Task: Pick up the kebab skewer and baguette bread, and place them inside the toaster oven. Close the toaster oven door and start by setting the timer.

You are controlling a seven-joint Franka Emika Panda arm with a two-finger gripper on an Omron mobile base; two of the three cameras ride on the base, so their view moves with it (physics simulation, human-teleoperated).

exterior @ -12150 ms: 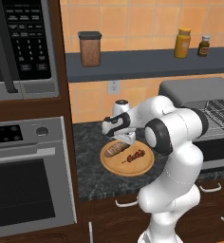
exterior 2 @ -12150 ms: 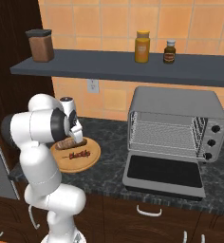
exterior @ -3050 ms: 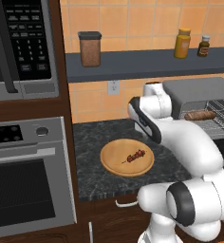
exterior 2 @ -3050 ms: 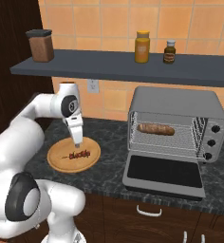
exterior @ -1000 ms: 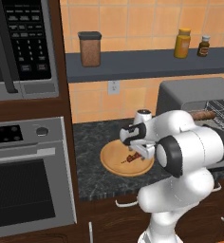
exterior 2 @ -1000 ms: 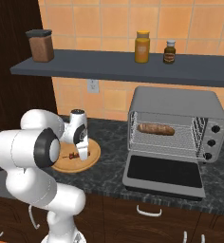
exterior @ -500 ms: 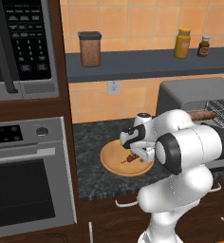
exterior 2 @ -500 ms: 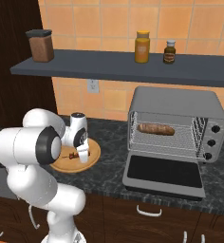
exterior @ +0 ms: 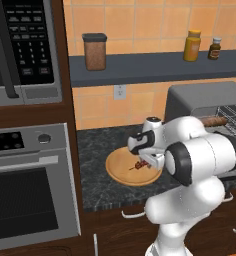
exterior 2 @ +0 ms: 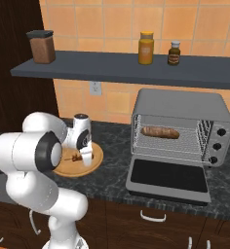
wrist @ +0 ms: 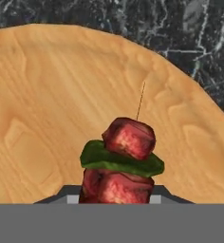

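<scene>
The kebab skewer [wrist: 128,156], red meat chunks with a green slice between them, lies on the round wooden board [wrist: 47,104]. My gripper [wrist: 115,194] is down on the board [exterior: 120,172], its two dark tips pressed against the sides of the lowest meat chunk, shut on the skewer [exterior: 139,165]. From the right, the gripper [exterior 2: 85,158] stands upright over the skewer [exterior 2: 76,156]. The baguette bread [exterior 2: 160,132] rests on the wire rack inside the toaster oven [exterior 2: 185,104]. The toaster oven door [exterior 2: 166,181] lies folded down flat, open.
A built-in oven [exterior: 25,200] and microwave [exterior: 25,45] fill the cabinet to the left. The shelf [exterior 2: 136,73] above holds a brown canister [exterior 2: 41,46] and two bottles [exterior 2: 146,47]. Dark counter [exterior 2: 112,141] runs between board and toaster oven.
Over the last second the jaws have come together from wide open onto the skewer. The hand has stayed over the board; the baguette sits unmoved in the toaster oven.
</scene>
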